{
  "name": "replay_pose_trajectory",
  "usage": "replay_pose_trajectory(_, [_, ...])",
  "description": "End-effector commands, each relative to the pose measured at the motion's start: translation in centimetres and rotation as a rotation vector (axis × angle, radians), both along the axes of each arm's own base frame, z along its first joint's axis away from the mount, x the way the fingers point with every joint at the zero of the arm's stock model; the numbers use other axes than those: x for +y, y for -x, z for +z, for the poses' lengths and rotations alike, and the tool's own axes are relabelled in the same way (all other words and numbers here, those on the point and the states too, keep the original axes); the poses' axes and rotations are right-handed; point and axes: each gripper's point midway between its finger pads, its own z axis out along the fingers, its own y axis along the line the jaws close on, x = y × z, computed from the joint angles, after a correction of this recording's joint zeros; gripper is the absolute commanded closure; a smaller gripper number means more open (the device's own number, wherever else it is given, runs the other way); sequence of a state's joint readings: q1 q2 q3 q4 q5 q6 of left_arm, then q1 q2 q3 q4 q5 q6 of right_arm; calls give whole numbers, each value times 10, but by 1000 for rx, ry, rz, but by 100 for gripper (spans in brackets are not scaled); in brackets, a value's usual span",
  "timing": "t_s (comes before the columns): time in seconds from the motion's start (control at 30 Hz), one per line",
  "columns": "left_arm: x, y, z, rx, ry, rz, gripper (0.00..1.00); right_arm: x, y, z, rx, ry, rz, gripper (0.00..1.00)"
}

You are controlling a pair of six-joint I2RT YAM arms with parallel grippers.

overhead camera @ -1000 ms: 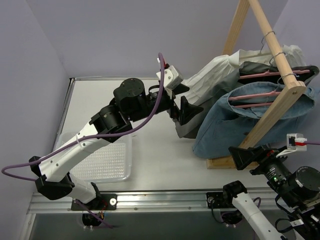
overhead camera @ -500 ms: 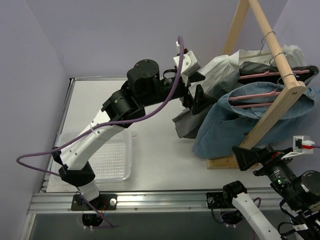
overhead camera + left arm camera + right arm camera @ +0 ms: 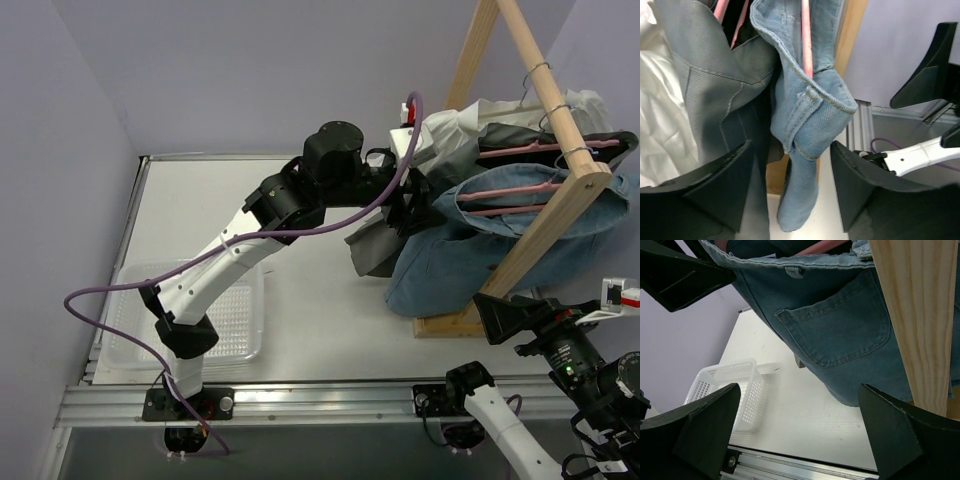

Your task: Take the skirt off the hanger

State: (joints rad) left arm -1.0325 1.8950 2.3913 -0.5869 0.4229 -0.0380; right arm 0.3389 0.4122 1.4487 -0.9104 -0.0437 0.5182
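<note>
1. The blue denim skirt (image 3: 500, 250) hangs by its waistband on a thin pink hanger (image 3: 510, 190) hooked over the rail of the pale wooden rack (image 3: 552, 100). It is the nearest garment on that rail, and its hem drapes down to the white table (image 3: 320, 300).
2. The left gripper (image 3: 791, 150) has its jaws spread on either side of the folded waistband corner of the skirt. Gaps show on both sides of the corner and nothing is pinched yet.
3. The right gripper (image 3: 799, 390) is spread wide and empty. It sits high beside the rack's leg, facing the skirt's back pocket.
4. The step in hand looks like taking hold of the waistband corner. The left jaws should go deep enough to catch the doubled denim seam, not just its edge.
5. A grey twill garment (image 3: 715, 75) hangs just beside the left finger. The grip should stay on the denim side so that garment is not caught too.
6. The jaws should close on cloth only, below the pink bar. The pull should then follow the hanger's arm outward, since a pull straight down would probably drag the hanger off the rail.
7. The right gripper seems well placed to steady the skirt.
</note>
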Motion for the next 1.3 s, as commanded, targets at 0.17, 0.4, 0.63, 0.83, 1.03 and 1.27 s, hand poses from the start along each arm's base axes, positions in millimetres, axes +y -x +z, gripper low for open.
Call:
replay_pose_trajectory(0.17, [-5, 18, 35, -10, 114, -106, 39, 2, -11, 2, 14, 19, 1, 0])
replay_pose_trajectory(0.4, [-21, 19, 29, 26, 121, -149, 46, 1, -10, 2, 22, 25, -4, 0])
replay_pose_trajectory(0.63, [-30, 19, 30, 38, 133, -172, 56, -2, -8, 5, 16, 26, -14, 0])
replay_pose_trajectory(0.83, [-32, 19, 34, 45, 154, -176, 98, -1, -10, 7, 14, 17, -12, 0])
replay_pose_trajectory(1.03, [-9, 28, 77, -16, 259, -172, 98, 0, -13, 5, 18, 25, -10, 0])
replay_pose_trajectory(1.27, [12, 22, 115, -55, 395, -101, 98, 1, -15, 6, 14, 22, -8, 0])
